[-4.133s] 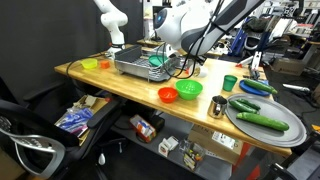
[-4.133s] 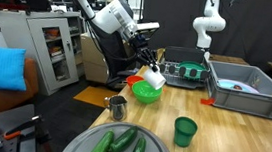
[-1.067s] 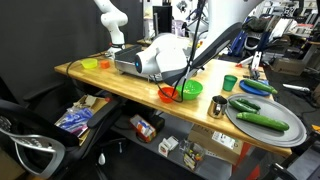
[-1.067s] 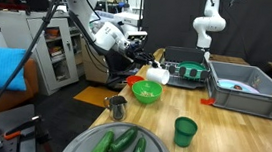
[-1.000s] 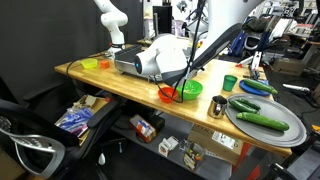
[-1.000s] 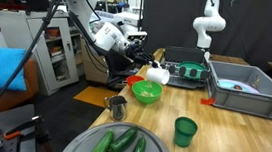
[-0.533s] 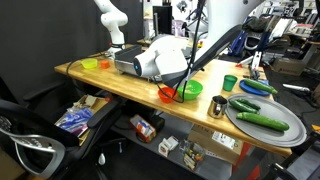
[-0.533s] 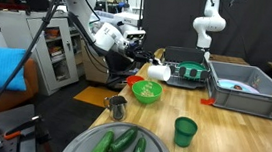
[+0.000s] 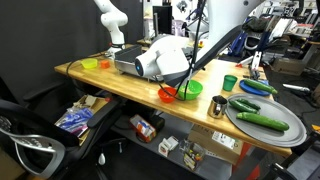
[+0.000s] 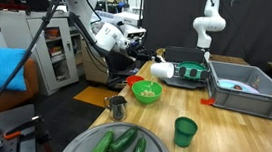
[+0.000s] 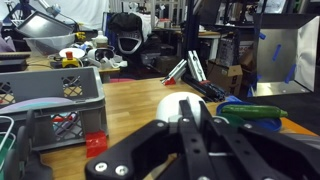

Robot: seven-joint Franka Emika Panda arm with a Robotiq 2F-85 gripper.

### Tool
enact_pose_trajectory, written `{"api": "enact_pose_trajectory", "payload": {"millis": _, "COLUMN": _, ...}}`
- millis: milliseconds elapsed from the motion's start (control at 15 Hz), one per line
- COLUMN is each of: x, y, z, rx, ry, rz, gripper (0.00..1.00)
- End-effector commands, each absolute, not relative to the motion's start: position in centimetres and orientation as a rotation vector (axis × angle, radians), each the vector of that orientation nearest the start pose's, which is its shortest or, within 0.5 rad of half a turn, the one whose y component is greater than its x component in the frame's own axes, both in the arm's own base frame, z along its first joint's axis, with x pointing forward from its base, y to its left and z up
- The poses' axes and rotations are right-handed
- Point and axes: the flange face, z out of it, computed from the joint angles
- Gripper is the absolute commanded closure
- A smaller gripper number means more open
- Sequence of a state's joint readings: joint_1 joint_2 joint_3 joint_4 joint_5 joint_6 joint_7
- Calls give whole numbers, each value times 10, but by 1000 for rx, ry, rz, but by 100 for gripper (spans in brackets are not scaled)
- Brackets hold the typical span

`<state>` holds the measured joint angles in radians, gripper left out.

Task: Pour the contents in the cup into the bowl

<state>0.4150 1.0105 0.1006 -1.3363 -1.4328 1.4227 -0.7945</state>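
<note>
Here, gripper [image 11: 190,122] jaws clamped on the white cup [image 10: 163,70], cup tipped on its side just above the green bowl [image 10: 147,93], pale bits inside the bowl, on a wooden table [image 10: 243,114].

Cup [image 10: 163,71] white, gripper [image 11: 190,128] black, larger bowl [image 10: 148,91] bright green, table [image 10: 242,126] light brown with a wood grain. The smaller bowl [image 9: 168,95] is orange-red and the tumbler [image 10: 185,131] dark green (a plain, unpatterned surface). Cucumbers [image 9: 262,121] are deep green on a grey plate [image 9: 285,110]; the crate [image 11: 40,100] is grey with a lattice pattern.
</note>
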Motion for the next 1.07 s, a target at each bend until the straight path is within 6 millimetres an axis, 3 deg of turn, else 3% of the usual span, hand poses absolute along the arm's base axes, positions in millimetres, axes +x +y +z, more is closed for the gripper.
{"api": "enact_pose_trajectory", "payload": {"millis": 0, "x": 658, "y": 214, "z": 152, "rx": 1031, "ry": 1355, "rz": -1001, "gripper": 98}}
{"api": "enact_pose_trajectory", "payload": {"millis": 1000, "x": 657, "y": 211, "z": 156, "rx": 1045, "ry": 1313, "rz": -974, "gripper": 98}}
